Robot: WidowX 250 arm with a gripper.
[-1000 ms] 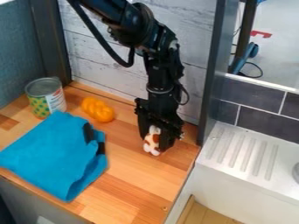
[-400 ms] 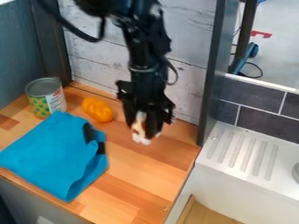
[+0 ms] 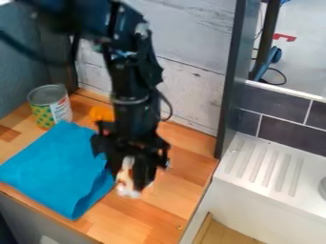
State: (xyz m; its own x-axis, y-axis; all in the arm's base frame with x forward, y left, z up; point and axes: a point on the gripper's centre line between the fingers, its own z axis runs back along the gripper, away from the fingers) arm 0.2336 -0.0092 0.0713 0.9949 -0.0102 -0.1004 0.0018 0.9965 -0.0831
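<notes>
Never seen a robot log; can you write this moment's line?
gripper: holding brown-and-white toy | near: blue cloth | farther back: orange object, can

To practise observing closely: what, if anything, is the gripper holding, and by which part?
The gripper holds a small brown-and-white toy by its upper part, the white lower end sticking out below.
</notes>
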